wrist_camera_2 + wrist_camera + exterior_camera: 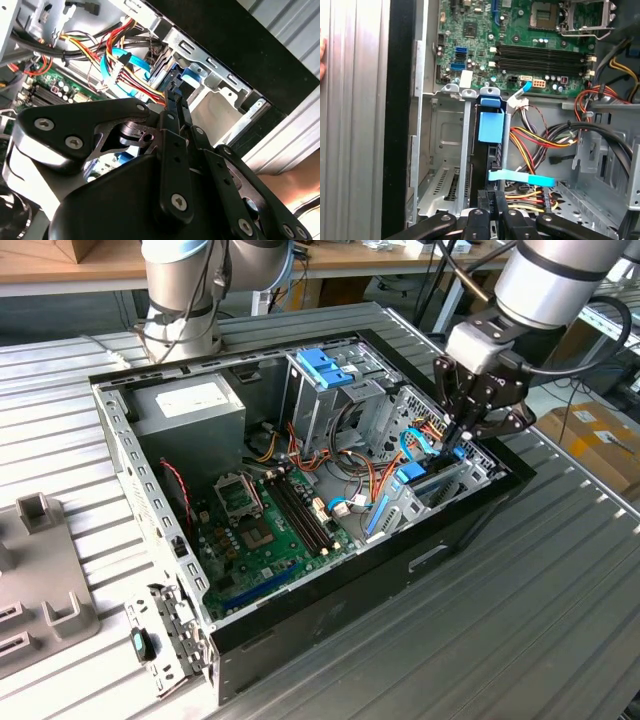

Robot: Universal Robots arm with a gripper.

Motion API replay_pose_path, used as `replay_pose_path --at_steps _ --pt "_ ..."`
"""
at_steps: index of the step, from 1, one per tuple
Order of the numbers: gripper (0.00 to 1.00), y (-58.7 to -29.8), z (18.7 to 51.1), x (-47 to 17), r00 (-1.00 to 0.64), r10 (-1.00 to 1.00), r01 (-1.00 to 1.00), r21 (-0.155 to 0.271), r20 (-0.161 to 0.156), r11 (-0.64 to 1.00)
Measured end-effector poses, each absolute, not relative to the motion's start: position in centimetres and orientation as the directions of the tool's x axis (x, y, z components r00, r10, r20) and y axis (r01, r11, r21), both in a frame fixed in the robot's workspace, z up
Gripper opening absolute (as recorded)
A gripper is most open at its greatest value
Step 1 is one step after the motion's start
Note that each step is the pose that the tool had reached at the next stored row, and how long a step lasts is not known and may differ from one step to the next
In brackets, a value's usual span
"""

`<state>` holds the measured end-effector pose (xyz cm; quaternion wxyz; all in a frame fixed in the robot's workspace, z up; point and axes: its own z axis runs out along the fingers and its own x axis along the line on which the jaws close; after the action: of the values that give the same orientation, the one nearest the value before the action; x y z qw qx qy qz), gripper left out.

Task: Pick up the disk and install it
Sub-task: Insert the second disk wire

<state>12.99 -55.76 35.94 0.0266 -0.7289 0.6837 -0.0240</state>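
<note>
The disk [415, 478] stands on edge in the drive bay at the corner of the open computer case [440, 550] on the exterior view's right. Its light-blue carrier [490, 125] shows between the bay's metal rails, and again in the second wrist view [192, 75]. My gripper [458, 440] hangs straight over that bay with its fingertips down at the disk's outer end. The fingers [172, 120] run close together to a narrow point, nearly shut with something thin between them. In the first wrist view my gripper [492, 202] sits in line with the disk's slot.
Red, yellow and orange cables [540, 140] and a light-blue flat cable [520, 176] lie right beside the bay. A tall metal cage with a blue bracket [325, 365], a grey power-supply box [190, 405] and the motherboard [270, 520] fill the case. Another arm's base [180, 310] stands behind.
</note>
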Motion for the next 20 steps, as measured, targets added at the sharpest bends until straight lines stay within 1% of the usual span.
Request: replay_pose_path --at_steps 3,4,5,6,11,20 --pt "0.16 -55.76 35.84 12.99 0.015 -1.000 -0.997 -0.072 -0.002 -0.014" --pt "0.16 -55.77 35.80 12.99 0.003 -1.000 -0.997 -0.072 -0.006 -0.003" --pt "0.16 -55.76 35.77 12.98 -0.008 -1.000 -0.997 -0.070 -0.018 0.009" --pt "0.16 -55.75 35.76 12.98 -0.013 -1.000 -0.998 -0.069 -0.020 0.014" --pt "0.16 -55.76 35.47 12.99 -0.050 -0.999 -0.997 -0.063 -0.020 0.051" --pt "0.16 -55.76 35.36 12.99 -0.053 -0.998 -0.997 -0.057 -0.020 0.054"
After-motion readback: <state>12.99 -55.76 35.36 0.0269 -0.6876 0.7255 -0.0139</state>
